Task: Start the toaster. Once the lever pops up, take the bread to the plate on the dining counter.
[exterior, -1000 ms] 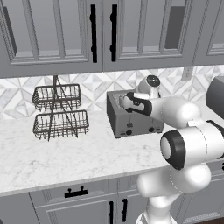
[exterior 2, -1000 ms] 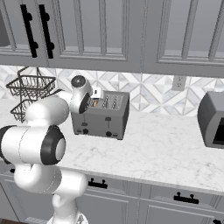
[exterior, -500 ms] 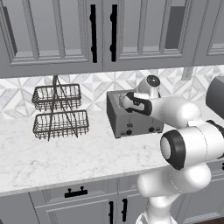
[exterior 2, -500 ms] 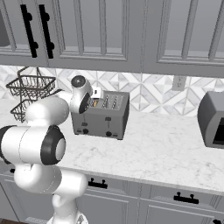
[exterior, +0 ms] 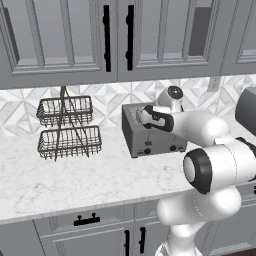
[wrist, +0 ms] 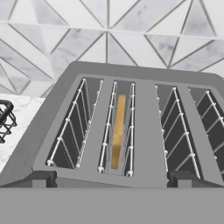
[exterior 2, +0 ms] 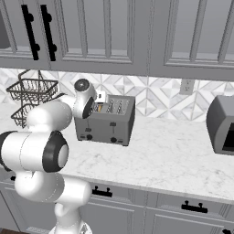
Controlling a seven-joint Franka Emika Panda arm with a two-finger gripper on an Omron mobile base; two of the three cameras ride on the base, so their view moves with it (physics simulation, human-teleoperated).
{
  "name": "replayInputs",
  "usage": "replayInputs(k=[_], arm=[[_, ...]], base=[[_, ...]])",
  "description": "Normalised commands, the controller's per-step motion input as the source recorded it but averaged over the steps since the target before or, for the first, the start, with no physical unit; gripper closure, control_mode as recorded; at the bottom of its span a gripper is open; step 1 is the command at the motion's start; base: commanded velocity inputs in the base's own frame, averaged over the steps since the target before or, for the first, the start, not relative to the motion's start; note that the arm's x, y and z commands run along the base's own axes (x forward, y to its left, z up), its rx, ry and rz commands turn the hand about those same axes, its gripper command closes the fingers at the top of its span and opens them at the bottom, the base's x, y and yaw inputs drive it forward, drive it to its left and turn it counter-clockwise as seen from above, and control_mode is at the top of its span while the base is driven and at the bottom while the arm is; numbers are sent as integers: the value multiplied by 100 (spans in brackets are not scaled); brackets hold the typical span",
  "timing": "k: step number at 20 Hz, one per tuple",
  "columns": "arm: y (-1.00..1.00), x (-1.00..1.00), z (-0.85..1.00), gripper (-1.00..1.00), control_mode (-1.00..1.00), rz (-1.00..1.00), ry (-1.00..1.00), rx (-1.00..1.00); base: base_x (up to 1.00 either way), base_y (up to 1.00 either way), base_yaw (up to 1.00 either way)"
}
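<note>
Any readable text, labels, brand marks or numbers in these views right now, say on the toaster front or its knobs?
None can be read.
The toaster front carries small black knobs but no legible lettering, brand or dial numbers.
The dark appliance at the right edge shows no markings.
The cabinet doors and wall outlet are plain.

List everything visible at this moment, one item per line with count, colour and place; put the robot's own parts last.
toaster: one, grey metal, on the counter against the wall.
bread: one slice, golden-brown, in a toaster slot.
wire basket rack: one, dark, two tiers, left of the toaster.
dark grey appliance: one, right end of the counter.
counter: one, white marble.
cabinets: grey, black handles, above and below.
arm: one, white, reaching over the toaster.
end effector: open or shut unclear.
</note>
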Motion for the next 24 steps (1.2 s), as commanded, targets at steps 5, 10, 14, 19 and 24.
replayInputs(k=[5, 10, 14, 19, 24], arm=[[0, 0, 0, -100, -100, 0, 0, 0], [0, 0, 0, -100, -100, 0, 0, 0], [0, 0, 0, -100, -100, 0, 0, 0], [0, 0, 0, -100, -100, 0, 0, 0], [0, 0, 0, -100, -100, 0, 0, 0]], base=[[0, 0, 0], [0, 0, 0], [0, 0, 0], [0, 0, 0], [0, 0, 0]])
